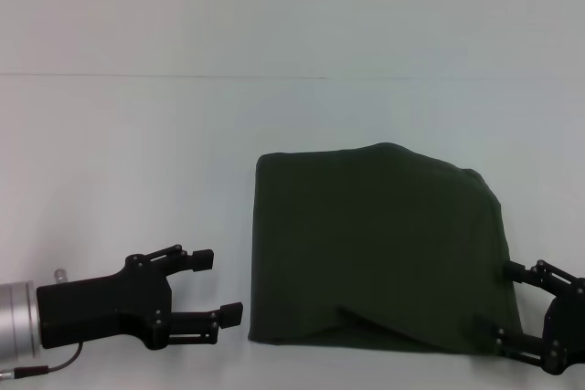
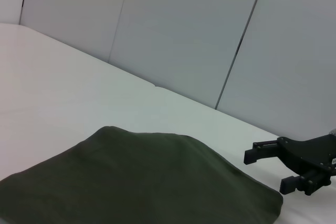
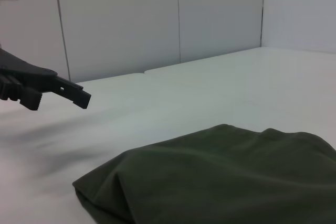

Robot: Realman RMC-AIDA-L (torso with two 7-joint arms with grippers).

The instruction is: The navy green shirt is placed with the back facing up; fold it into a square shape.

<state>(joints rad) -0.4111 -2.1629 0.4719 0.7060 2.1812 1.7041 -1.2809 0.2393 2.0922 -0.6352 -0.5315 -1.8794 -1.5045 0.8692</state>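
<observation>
Right now your left claw [image 1: 218, 285] sits low at the near left of the worktop [image 1: 137, 152], its two black fingers spread apart and holding nothing, the tips pointing right toward the navy green shirt [image 1: 375, 244] and stopping just short of its left edge. Your right claw [image 1: 505, 303] is at the near right corner, its fingers also apart, with their tips right at the shirt's right edge; you cannot tell from the head view whether they touch the cloth or pinch any of it. Between the two claws the shirt lies folded on the white worktop as a rough rectangle, plain dark fabric facing up. Its left side is straight, its far right corner slopes down, and a small flap shows along the near edge. In the left wrist view the right claw shows beyond the shirt's corner [image 2: 252, 192], apart from it.
</observation>
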